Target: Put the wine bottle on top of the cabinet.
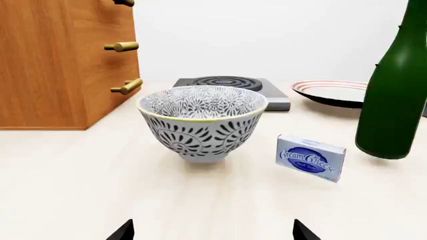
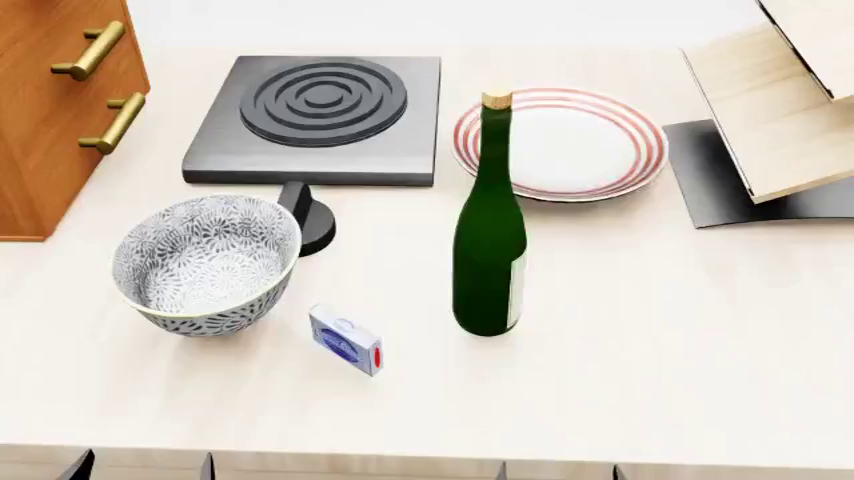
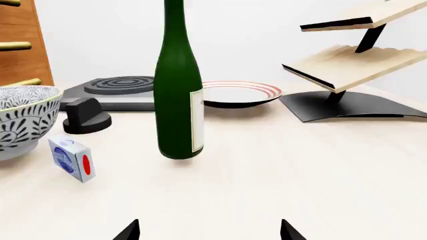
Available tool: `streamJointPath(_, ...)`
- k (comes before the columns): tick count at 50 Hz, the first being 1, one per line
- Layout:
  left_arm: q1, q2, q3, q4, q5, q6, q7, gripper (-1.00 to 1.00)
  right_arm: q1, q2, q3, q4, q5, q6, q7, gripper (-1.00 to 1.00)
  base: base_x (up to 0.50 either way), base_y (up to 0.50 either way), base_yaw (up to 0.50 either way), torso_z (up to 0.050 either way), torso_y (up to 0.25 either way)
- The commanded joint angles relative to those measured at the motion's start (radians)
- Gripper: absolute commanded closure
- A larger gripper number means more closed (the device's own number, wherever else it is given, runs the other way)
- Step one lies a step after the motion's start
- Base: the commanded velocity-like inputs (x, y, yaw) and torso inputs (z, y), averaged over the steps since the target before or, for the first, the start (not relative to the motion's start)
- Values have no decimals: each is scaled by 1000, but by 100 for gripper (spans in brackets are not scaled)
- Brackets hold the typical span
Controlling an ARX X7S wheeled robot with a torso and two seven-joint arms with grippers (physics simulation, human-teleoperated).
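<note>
**A:** Head view first, biggest things down. Where does everything sit relative to the grippers?

**B:** The table (image 2: 694,350) spreads ahead of both. The cabinet (image 2: 54,110) stands far forward and out to the left of the left gripper (image 1: 212,231), its top out of view. A wooden rack (image 2: 787,110) sits forward and right of the right gripper (image 3: 208,229). The hotplate (image 2: 320,115) and the plate (image 2: 574,140) lie farther out, beyond the nearer items.

**A:** And the wine bottle?

**B:** The wine bottle (image 3: 177,95) stands upright on the table, straight ahead of the right gripper and a little to its left, well apart from it. From the left gripper it is ahead and off to the right. The bowl (image 1: 201,120) is dead ahead of the left gripper, and the cream cheese box (image 2: 347,341) lies between bowl and bottle.

**A:** Fingers?

**B:** Only the fingertips show at the edge of each wrist view. Both pairs stand wide apart, holding nothing.

**A:** So the reach comes next. How to do it well?

**B:** I'd judge the right arm has the clean line. Go in level, take the wide body below the shoulder, not the neck, and center it between the fingers before closing. Keep it vertical when lifting; it's tall and glass, so a glancing touch could tip it toward the plate. The cabinet is across the table, so carry high over the bowl.
</note>
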Motion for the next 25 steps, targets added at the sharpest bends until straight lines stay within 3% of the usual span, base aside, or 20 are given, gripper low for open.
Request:
streamJointPath(1, 0, -12, 14, 0, -12, 0, -14, -100, 0, 14, -17, 0, 14, 0, 17, -100, 0, 0, 0, 0, 0)
streamJointPath(13, -6, -50, 62, -7, 0, -18, -90, -100, 1, 48, -59, 0, 46, 0, 60, -100, 0, 0, 0, 0, 0)
streamJointPath(15, -11, -10, 3, -19, -4, -1, -24, -100, 27, 12, -8, 33, -10, 79, 23, -100, 0, 0, 0, 0, 0)
streamJointPath(16, -3, -15, 18, -7, 1, -5, -34, -100, -1, 13, -20, -7, 11, 8, 20, -100, 0, 0, 0, 0, 0)
streamJointPath(25, -1, -43, 48, 3, -29, -23, -66, -100, 1, 43, -53, -4, 41, 8, 52, -100, 0, 0, 0, 0, 0)
